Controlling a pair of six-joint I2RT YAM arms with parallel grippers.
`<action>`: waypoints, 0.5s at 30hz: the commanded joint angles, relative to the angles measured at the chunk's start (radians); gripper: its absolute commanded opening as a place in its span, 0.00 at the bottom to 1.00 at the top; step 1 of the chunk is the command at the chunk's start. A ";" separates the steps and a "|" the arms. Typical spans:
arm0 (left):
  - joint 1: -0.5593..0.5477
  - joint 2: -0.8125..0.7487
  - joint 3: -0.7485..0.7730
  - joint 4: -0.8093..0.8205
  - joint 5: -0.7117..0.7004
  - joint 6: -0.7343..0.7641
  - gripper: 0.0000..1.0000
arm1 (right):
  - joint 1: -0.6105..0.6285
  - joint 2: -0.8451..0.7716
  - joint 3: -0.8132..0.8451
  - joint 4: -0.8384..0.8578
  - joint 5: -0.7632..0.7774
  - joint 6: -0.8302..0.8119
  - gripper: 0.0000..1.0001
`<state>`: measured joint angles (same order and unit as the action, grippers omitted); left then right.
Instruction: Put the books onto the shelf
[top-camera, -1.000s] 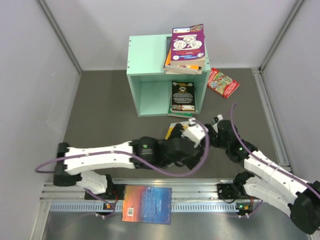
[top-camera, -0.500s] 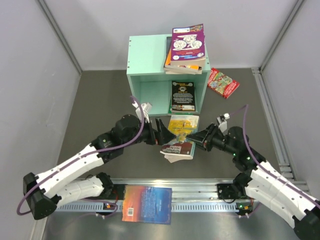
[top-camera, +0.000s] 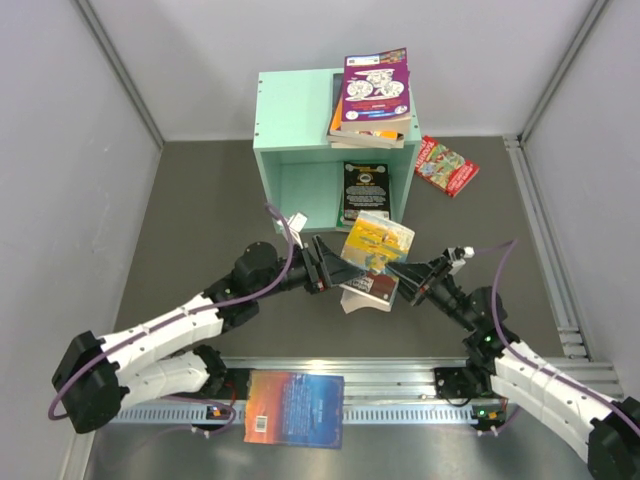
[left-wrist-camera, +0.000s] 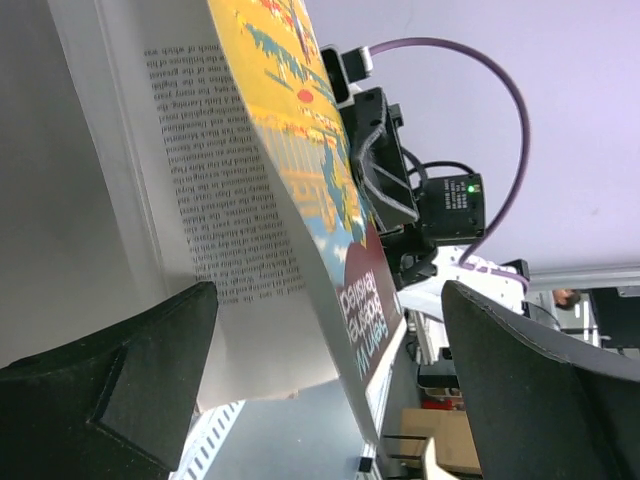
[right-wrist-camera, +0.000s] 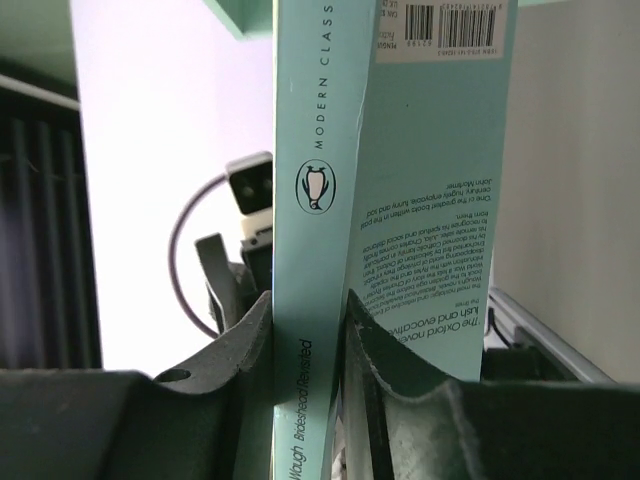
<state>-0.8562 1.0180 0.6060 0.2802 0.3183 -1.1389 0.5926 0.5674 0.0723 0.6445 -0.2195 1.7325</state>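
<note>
My right gripper (top-camera: 407, 273) (right-wrist-camera: 308, 330) is shut on the teal spine of a paperback book (top-camera: 376, 252) (right-wrist-camera: 322, 180) with a yellow cover, held tilted above the floor in front of the mint-green shelf (top-camera: 293, 140). My left gripper (top-camera: 326, 266) (left-wrist-camera: 340, 400) stands open at the book's (left-wrist-camera: 290, 170) other edge, with loose pages and the cover between its spread fingers, not gripped. A dark book (top-camera: 366, 190) lies inside the shelf. A purple book (top-camera: 374, 88) tops a small pile on the shelf's roof.
A red book (top-camera: 446, 165) lies on the floor right of the shelf. A blue-orange book (top-camera: 295, 408) rests on the metal rail (top-camera: 400, 380) between the arm bases. Grey walls close in on the left, back and right.
The left arm swung from stretched across the floor to the book's left side, gripper wide open. The right gripper has raised and tilted the book, showing more of its yellow cover.
</note>
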 joint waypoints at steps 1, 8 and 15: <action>0.008 -0.027 -0.046 0.171 0.030 -0.087 0.99 | -0.007 -0.003 -0.002 0.374 0.097 0.124 0.00; 0.016 -0.026 -0.031 0.033 0.031 -0.012 0.99 | -0.016 0.094 0.064 0.470 0.063 0.153 0.00; 0.019 0.030 -0.060 0.123 0.044 -0.047 0.99 | -0.017 0.247 0.150 0.654 0.049 0.206 0.00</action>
<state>-0.8375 1.0157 0.5617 0.3435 0.3294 -1.1851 0.5831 0.7929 0.1062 0.9630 -0.1818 1.8725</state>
